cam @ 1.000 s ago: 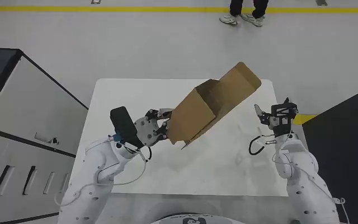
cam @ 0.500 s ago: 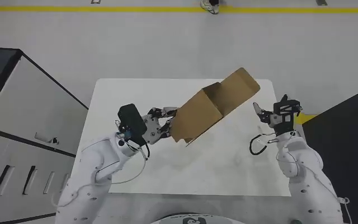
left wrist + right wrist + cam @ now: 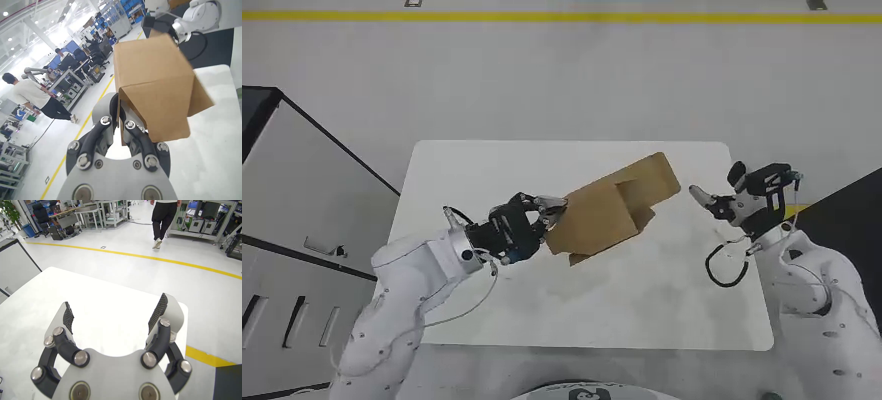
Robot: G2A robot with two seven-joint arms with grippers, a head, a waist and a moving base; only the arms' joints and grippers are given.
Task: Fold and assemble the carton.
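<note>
Brown carton [image 3: 610,210], half-formed with flaps loose, tilts over the tabletop [image 3: 642,300]. The left claw [image 3: 118,111] clamps one wall edge; the right claw [image 3: 115,303] is spread apart.

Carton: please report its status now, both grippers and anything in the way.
Left gripper shut on the edge of a carton flap. Right gripper open, holding nothing, apart from carton. Carton over the table, end flaps unfolded.

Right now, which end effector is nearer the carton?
Left. The left end effector grips a wall edge of the carton; the right end effector sits open off the carton's other end, not touching.
</note>
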